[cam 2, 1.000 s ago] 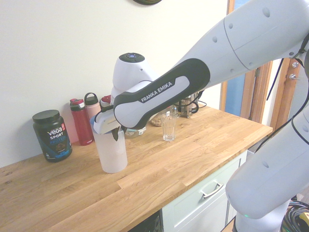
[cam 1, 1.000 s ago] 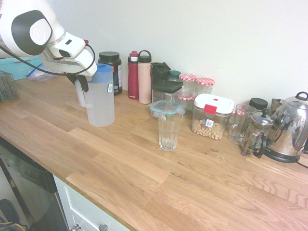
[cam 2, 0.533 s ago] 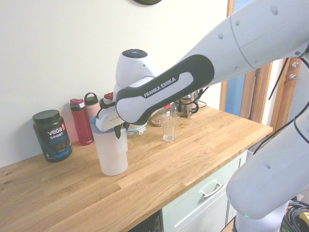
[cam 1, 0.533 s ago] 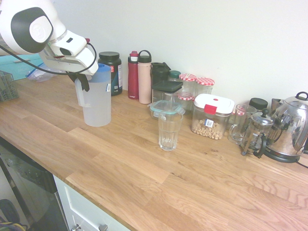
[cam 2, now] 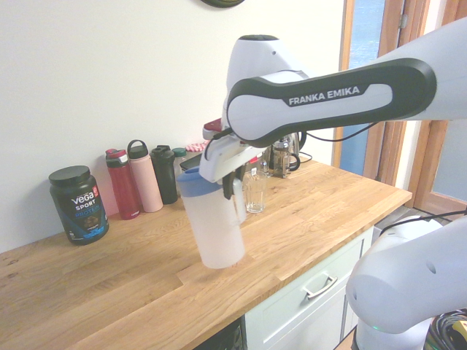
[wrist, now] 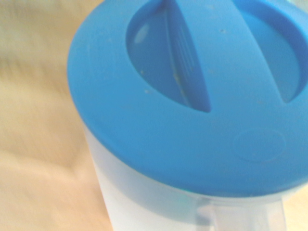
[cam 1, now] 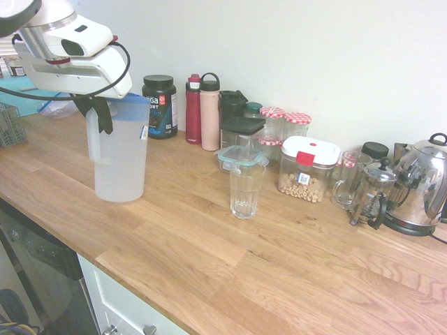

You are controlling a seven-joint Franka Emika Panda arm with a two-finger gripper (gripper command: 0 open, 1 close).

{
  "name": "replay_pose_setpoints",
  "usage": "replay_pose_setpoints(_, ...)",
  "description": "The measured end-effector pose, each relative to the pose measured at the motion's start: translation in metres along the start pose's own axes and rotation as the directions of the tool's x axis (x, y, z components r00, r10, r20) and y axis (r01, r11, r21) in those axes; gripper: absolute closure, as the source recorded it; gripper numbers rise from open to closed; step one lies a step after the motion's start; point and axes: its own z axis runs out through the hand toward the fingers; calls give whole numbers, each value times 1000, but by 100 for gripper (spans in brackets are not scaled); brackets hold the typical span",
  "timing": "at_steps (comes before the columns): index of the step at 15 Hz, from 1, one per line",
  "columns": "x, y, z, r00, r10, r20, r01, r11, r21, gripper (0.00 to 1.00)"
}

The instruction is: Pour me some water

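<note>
A tall frosted-white jug (cam 1: 119, 153) with a blue lid (wrist: 192, 96) hangs by its side handle from my gripper (cam 1: 98, 115), which is shut on that handle. The jug (cam 2: 213, 226) tilts slightly and sits over the front part of the wooden counter (cam 1: 209, 244), left of the glass. I cannot make out the water through the frosted wall. An empty-looking clear glass (cam 1: 246, 188) stands upright mid-counter, apart from the jug; it shows as the glass (cam 2: 255, 191) behind the arm in the second exterior view.
Along the wall stand a black tub (cam 1: 159, 106), a red bottle (cam 1: 193, 109), a pink bottle (cam 1: 209, 113), several jars and containers (cam 1: 307, 167), a French press (cam 1: 374, 195) and a steel kettle (cam 1: 422, 185). A dish rack (cam 1: 10, 125) sits far left.
The gripper has carried the jug away from the wall and the black tub toward the counter's front edge, and the arm has risen. The glass has not moved.
</note>
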Motion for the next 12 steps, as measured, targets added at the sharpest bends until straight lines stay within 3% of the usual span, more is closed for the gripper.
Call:
replay_pose_setpoints(3, 20, 50, -8, 1000, -8, -29, 6, 998, -60, 100)
replay_pose_setpoints(8, 44, 126, -28, 998, -4, -55, 0, 998, -69, 100)
replay_pose_setpoints(12, 81, 188, -16, 999, 18, -49, -24, 993, -118, 100)
